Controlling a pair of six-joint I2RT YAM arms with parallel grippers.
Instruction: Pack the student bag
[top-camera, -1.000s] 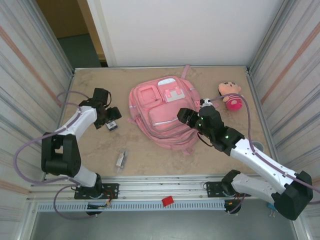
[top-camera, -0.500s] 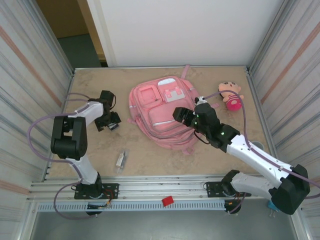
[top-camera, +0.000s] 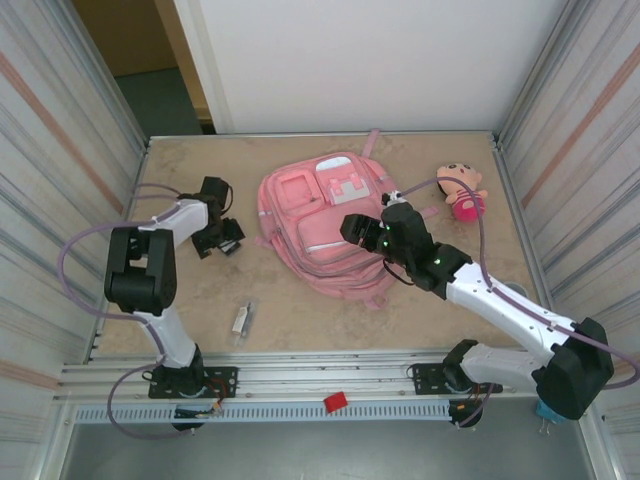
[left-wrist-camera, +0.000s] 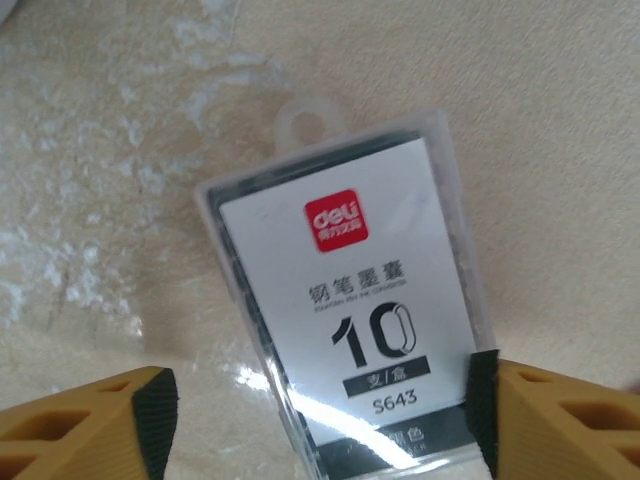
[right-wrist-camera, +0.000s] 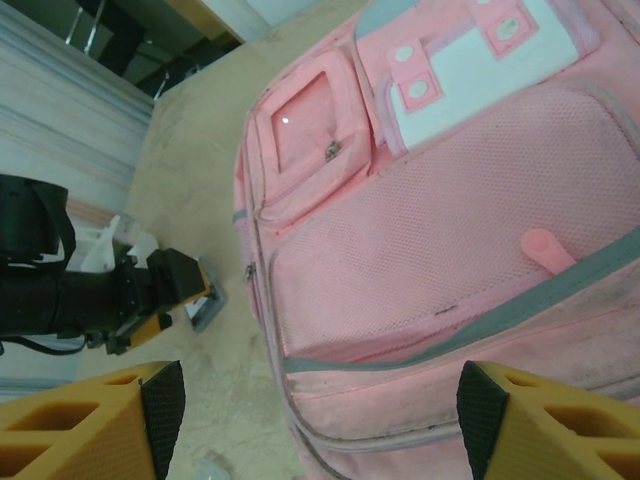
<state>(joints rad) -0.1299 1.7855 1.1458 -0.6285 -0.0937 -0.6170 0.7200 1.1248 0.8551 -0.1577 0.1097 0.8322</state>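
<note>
Creeping left, right jaws now hang wide over the student bag (top-camera: 320, 225), on the desk (top-camera: 420, 310) toward twelve o'clock. Left jaws, also wide, straddle the cartridge box (left-wrist-camera: 350, 320) at its nine o'clock: first pickup looks imminent.

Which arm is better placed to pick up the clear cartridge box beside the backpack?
Left. The left hand straddles the box, open, a finger on each side; the right hand hovers over the student bag, away from it.
</note>
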